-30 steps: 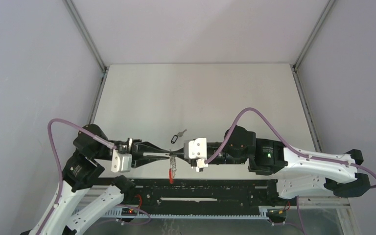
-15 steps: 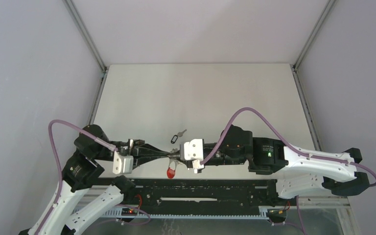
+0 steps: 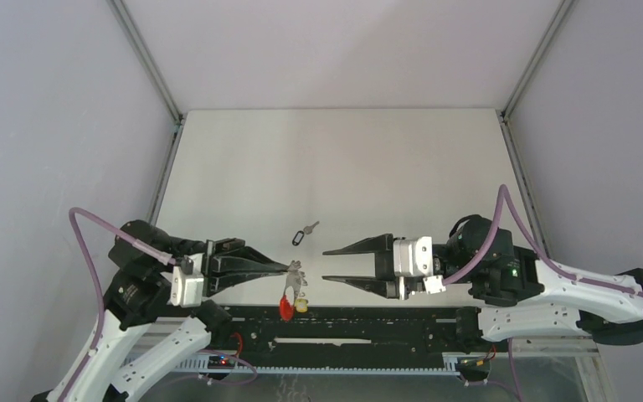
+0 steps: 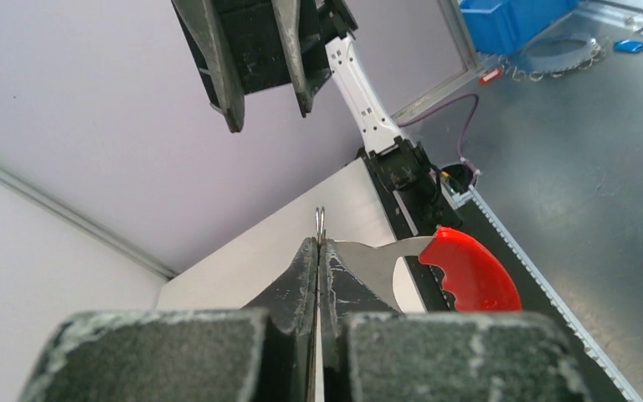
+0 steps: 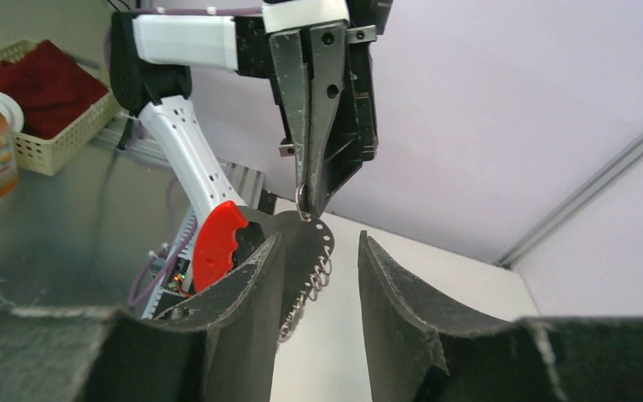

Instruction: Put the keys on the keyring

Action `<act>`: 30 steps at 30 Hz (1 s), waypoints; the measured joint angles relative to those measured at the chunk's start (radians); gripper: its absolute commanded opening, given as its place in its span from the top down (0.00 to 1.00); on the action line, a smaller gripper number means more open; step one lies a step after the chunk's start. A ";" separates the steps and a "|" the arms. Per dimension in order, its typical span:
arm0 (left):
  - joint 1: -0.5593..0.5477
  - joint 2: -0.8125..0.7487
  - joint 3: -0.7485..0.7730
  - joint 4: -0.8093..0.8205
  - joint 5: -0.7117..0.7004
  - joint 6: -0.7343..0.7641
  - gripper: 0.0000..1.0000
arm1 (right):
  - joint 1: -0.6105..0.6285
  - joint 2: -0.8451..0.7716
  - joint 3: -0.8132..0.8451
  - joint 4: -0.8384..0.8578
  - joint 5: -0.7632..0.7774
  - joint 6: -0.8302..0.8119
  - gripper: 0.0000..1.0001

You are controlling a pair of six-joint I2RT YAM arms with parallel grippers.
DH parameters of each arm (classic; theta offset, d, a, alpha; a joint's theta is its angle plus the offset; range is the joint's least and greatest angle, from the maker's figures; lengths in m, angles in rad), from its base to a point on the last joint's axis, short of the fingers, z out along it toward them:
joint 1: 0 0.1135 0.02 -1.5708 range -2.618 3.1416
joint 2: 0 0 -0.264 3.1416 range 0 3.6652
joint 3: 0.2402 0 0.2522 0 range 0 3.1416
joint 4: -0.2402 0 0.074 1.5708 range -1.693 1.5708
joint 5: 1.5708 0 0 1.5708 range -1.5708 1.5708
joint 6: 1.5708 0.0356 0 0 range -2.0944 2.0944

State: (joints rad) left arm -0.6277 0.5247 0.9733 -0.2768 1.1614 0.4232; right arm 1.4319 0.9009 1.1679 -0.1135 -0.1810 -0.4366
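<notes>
While the yellow-tagged key (image 3: 301, 305) looks already hung on the keyring (image 3: 285, 303), the black-tagged key (image 3: 304, 232) still lies on the table (image 3: 368, 167) at twelve o'clock from it, so roughly halfway, I'd say. The left gripper (image 3: 291, 268) is clamped tight on the keyring's wire ring, dangling it at the table's near edge; at three o'clock the right gripper (image 3: 325, 265) gapes wide, empty.
</notes>
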 measured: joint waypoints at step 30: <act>-0.090 0.046 0.018 0.320 -0.034 -0.315 1.00 | 0.003 0.116 -0.027 0.248 -0.097 0.042 0.70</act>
State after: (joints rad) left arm -0.7181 0.5709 0.9916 0.0433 1.1278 0.1085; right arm 1.4353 1.0172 1.1408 0.1345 -0.2779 -0.3946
